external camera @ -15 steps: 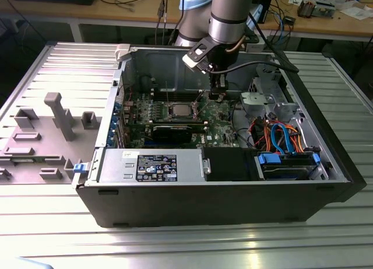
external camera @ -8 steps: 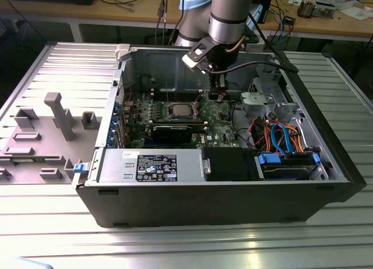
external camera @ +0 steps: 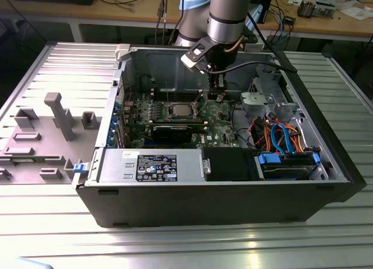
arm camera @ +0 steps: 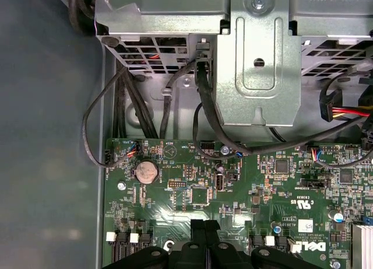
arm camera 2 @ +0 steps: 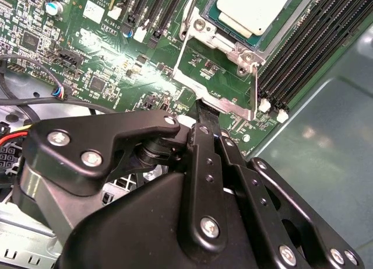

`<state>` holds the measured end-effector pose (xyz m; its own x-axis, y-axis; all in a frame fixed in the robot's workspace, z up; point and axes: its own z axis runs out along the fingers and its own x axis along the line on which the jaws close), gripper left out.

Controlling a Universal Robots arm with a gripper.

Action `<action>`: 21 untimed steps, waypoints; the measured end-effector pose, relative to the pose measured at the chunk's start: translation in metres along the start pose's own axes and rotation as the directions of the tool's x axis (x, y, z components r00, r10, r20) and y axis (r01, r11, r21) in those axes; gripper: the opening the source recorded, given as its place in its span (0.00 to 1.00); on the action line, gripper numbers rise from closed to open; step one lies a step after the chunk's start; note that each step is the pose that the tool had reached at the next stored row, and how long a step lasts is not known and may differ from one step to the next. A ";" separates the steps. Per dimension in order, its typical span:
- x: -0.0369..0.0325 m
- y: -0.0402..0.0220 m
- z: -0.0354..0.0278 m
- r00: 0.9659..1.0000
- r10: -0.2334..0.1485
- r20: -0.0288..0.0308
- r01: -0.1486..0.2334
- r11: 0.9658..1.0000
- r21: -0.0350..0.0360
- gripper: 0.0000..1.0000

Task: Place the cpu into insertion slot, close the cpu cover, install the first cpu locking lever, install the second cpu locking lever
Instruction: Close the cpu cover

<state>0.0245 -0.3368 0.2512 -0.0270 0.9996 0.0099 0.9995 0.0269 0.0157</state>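
Observation:
The cpu [arm camera 2: 256,6], a pale square chip, lies in the insertion slot [external camera: 179,110] on the green board. The cpu cover [arm camera 2: 254,85], a thin silvery frame, stands swung up from the socket, and green board shows through its cut-out. My gripper [arm camera 2: 208,112] is shut, with its black tips against the cover's free edge. The edge is not pinched between them. In the exterior view the gripper [external camera: 217,96] hangs inside the case, on the exterior view's right of the socket. A thin wire lever [arm camera 2: 187,15] stands raised beside the socket.
A grey drive cage [arm camera: 250,59] and black cables [arm camera: 204,105] sit on the exterior view's right of the gripper [arm camera: 205,225]. Long black memory slots [arm camera 2: 297,59] flank the socket. A power supply [external camera: 151,164] lies along the case front. Grey fixtures [external camera: 58,114] stand on the table at the exterior view's left.

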 end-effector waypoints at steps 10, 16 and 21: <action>0.0001 -0.0033 -0.0001 1.000 0.000 0.000 0.000 1.000 0.000 0.11; 0.0002 -0.0055 -0.0001 1.000 0.000 0.000 0.000 1.000 0.000 0.11; 0.0002 -0.0075 -0.0001 1.000 0.000 0.000 0.000 1.000 0.000 0.11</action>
<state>0.0170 -0.3368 0.2512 -0.0270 0.9996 0.0099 0.9995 0.0269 0.0157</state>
